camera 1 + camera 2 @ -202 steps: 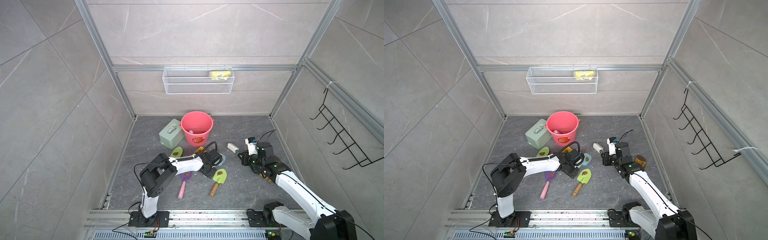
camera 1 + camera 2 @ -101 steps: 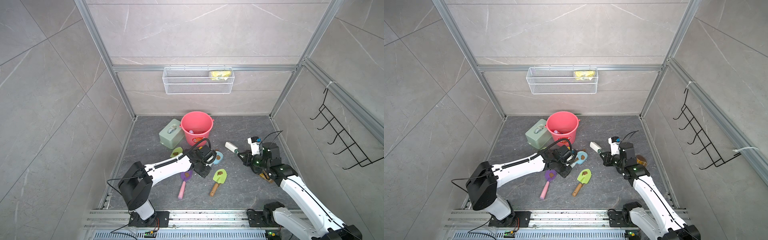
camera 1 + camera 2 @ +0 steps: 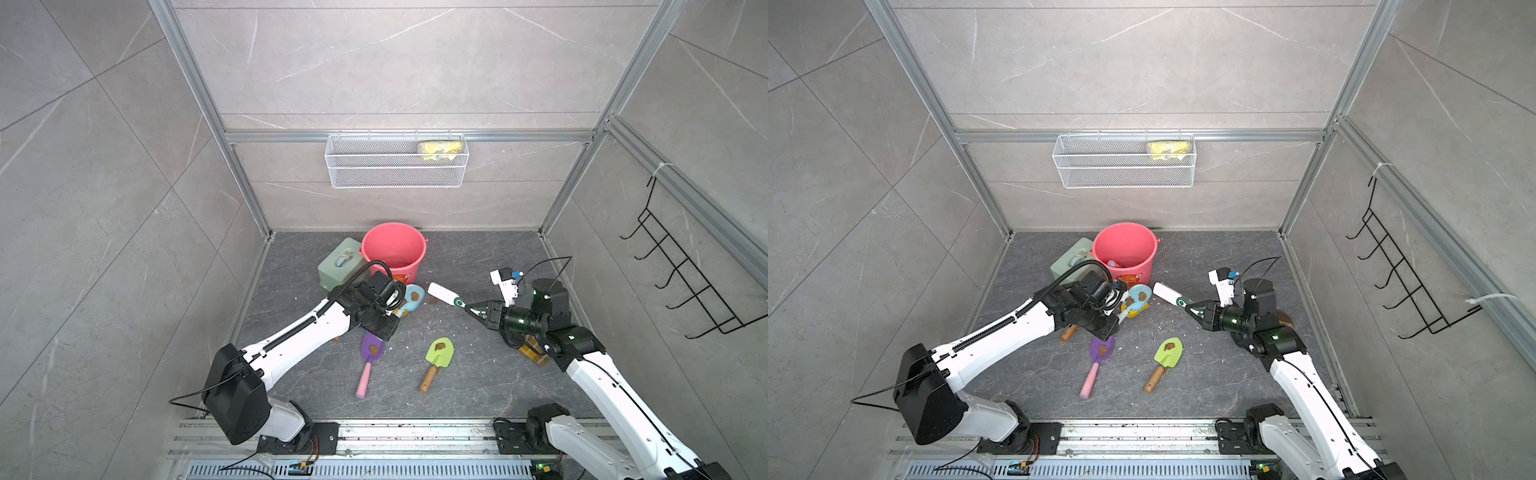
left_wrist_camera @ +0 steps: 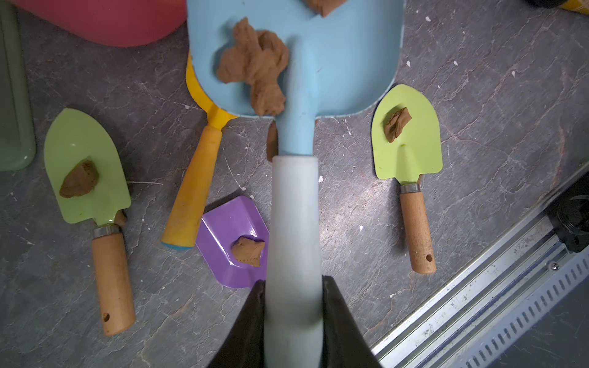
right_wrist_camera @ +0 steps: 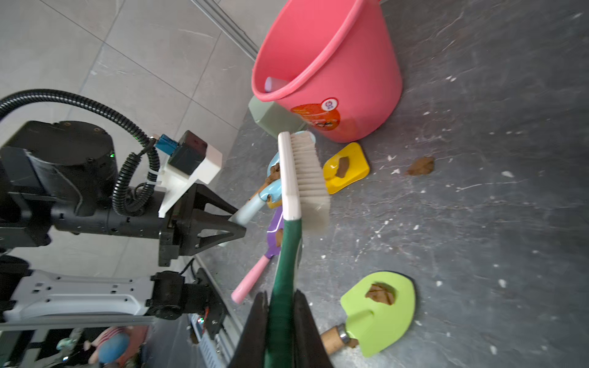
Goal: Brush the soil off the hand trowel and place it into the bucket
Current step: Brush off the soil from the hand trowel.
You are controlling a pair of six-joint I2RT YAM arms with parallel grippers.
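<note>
Grips blue hand trowel (image 4: 334, 63) by its pale handle in closed left tool (image 4: 292, 286), soil lumps (image 4: 255, 67) on the blade, near the bucket (image 3: 392, 249). Clamps brush (image 5: 290, 178) by its green handle in right tool (image 5: 280, 299), bristles beside the blade.

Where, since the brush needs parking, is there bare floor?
Barest: the back-right floor, between the bucket and the right wall, behind the right gripper. Also the strip between the lime trowel and the front rail. Crowded: around the left gripper, its blue trowel near the purple trowel.

Trowel (image 3: 1138, 296) in left pincer (image 3: 1116, 320), brush (image 3: 1165, 292) in right pincer (image 3: 1192, 309)
</note>
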